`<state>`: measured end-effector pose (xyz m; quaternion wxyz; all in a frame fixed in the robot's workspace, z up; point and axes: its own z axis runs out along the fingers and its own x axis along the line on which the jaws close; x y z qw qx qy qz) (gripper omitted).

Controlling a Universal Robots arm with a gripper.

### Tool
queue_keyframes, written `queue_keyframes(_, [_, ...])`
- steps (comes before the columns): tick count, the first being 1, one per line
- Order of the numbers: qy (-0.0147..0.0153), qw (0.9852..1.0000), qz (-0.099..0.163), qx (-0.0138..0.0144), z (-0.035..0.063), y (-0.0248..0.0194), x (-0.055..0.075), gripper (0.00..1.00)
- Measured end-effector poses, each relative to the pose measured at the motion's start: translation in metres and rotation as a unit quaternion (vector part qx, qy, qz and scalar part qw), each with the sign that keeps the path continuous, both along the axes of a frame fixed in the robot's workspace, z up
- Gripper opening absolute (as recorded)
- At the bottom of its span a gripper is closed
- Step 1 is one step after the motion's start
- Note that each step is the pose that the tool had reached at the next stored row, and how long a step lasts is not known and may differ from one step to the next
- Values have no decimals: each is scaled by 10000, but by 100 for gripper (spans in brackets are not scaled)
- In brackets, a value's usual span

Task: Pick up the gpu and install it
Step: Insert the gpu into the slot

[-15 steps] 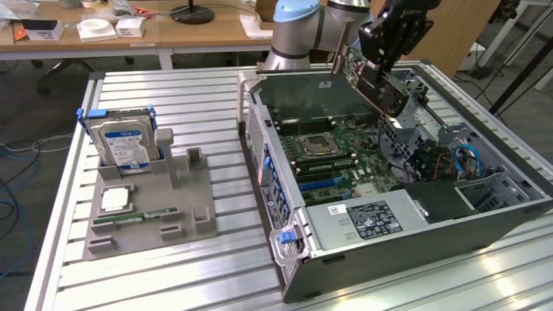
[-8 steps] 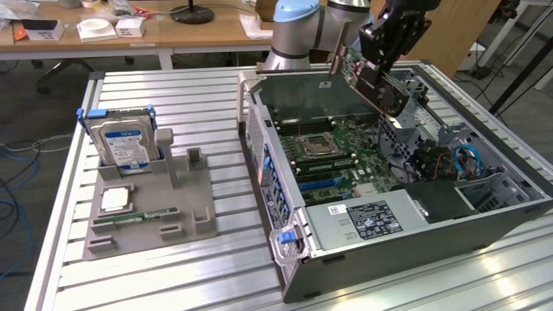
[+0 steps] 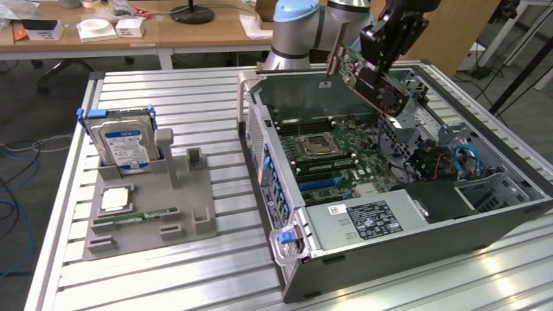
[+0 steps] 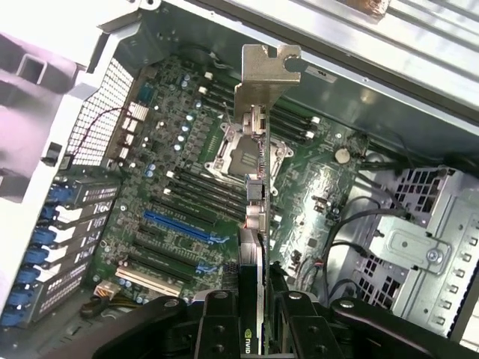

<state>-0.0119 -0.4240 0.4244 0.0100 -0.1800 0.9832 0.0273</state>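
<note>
Overhead, gpu (image 3: pixel 372 81); below, slatted metal table (image 3: pixel 173 97); beyond, wooden desks (image 3: pixel 216 35).

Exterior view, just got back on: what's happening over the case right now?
The arm's claw is shut on the gpu, holding it tilted in the air above the open computer case, over the motherboard. The card is not in any slot yet. On the exterior view's left, the hard drive and memory stick sit in the gray holder.

Green circuit-card gpu (image 3: pixel 370 72) above open grey metal computer case (image 3: pixel 415 256)
The case sits on the ribbed aluminium tabletop (image 3: pixel 173 278), at the exterior view's right of the grey plastic parts stand (image 3: pixel 197 194).
</note>
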Motion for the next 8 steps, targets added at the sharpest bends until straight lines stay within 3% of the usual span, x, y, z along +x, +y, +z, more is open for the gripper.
queue_keyframes(8, [0, 9997, 260, 32, -11, 0, 0, 26])
